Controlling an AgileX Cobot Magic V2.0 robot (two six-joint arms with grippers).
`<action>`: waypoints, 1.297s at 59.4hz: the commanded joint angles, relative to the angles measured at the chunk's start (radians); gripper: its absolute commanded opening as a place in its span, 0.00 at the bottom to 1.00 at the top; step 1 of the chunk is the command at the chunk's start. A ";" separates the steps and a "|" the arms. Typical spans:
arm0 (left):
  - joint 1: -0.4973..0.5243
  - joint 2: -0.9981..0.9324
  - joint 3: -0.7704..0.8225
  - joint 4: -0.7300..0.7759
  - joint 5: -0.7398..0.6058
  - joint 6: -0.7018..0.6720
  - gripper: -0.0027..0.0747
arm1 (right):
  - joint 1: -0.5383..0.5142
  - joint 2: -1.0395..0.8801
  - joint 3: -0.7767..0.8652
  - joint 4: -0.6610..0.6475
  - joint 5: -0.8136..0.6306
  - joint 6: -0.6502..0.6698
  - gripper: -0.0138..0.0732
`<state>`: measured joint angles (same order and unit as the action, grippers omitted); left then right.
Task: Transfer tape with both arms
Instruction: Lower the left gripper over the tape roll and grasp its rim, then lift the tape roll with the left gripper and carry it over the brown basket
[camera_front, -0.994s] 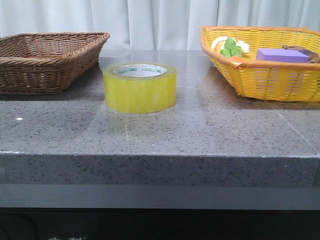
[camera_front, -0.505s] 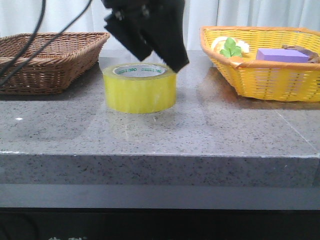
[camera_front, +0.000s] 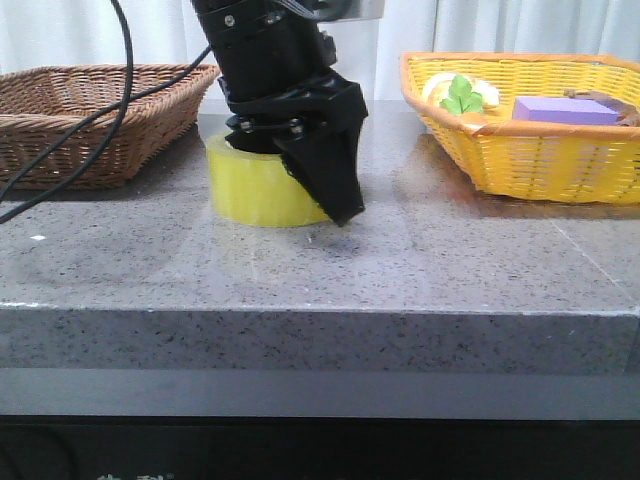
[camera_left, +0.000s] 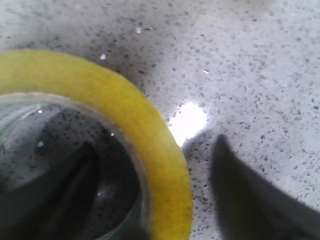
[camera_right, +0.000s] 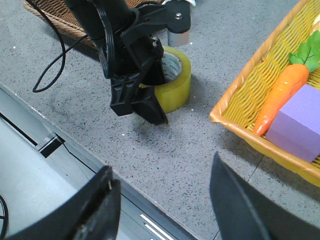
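Observation:
The yellow tape roll (camera_front: 250, 195) lies flat on the grey table, between the two baskets. My left gripper (camera_front: 300, 185) is down over it and open. One finger is inside the core and the other (camera_front: 340, 200) is outside the roll's right wall. In the left wrist view the yellow wall (camera_left: 150, 145) runs between the two dark fingers, with a gap to the outer finger (camera_left: 250, 200). My right gripper (camera_right: 165, 210) is open and empty over the table's front edge, short of the tape (camera_right: 177, 87); it is out of the front view.
A brown wicker basket (camera_front: 90, 115) stands at the back left. A yellow basket (camera_front: 540, 150) at the back right holds a purple block (camera_front: 565, 110) and a toy carrot (camera_right: 280, 95). The left arm's cables (camera_front: 100, 110) hang over the brown basket.
The left arm came into view from above and dropped onto the tape, its fingers now straddling the roll's right wall. The tape has not moved.

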<state>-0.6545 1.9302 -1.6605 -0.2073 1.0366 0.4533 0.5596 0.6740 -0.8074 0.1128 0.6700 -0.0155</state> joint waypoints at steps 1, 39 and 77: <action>-0.006 -0.056 -0.038 -0.018 -0.014 0.001 0.35 | -0.003 -0.002 -0.024 0.006 -0.071 -0.005 0.65; -0.004 -0.065 -0.324 0.006 0.102 -0.009 0.23 | -0.003 -0.002 -0.024 0.006 -0.071 -0.005 0.65; 0.299 -0.077 -0.436 0.100 0.169 -0.086 0.23 | -0.003 -0.002 -0.024 0.006 -0.071 -0.005 0.65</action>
<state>-0.4070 1.9184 -2.0592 -0.0983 1.2580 0.3871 0.5596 0.6740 -0.8074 0.1128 0.6700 -0.0155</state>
